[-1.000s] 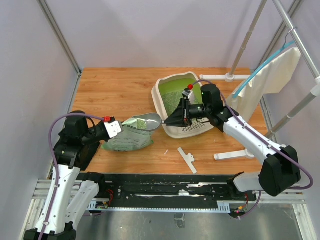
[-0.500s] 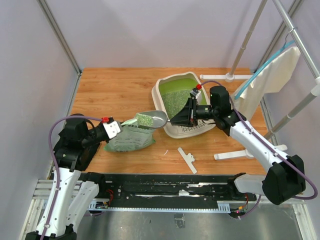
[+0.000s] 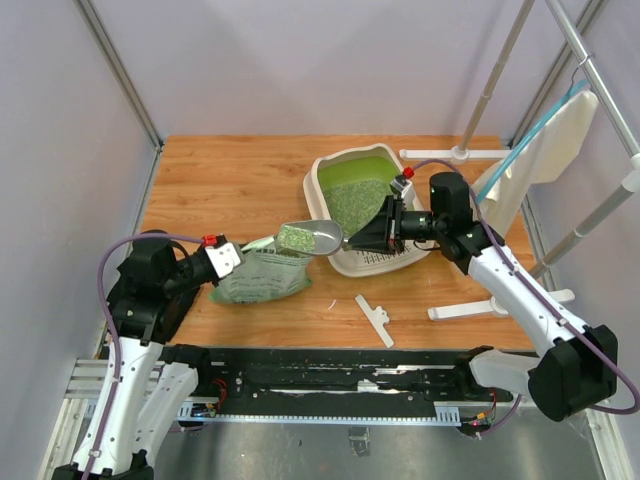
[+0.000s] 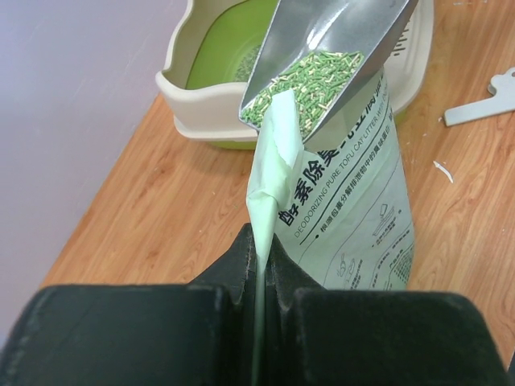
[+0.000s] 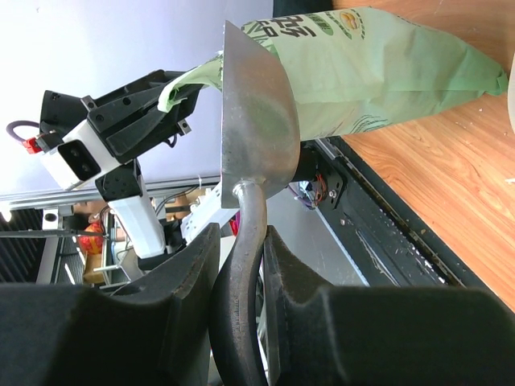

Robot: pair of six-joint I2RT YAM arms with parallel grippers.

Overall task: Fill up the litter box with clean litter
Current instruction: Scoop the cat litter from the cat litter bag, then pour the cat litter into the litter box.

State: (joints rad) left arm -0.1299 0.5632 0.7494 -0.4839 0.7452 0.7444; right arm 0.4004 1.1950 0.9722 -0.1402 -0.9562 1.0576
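Wooden table (image 3: 230, 180) under everything. Far and right of centre, litter box (image 3: 372, 264) — cream rim, green inside, clean litter (image 3: 355, 205) spread over part of its floor. Left of it, light green printed bag (image 3: 262, 282), top edge pinched flat in the closed left gripper (image 4: 259, 249). Between bag and box, silver scoop (image 3: 326, 238), held clear of the table, handle clamped in the right gripper (image 5: 237, 233), loaded with more granules — bowl seemingly just above the bag's mouth.
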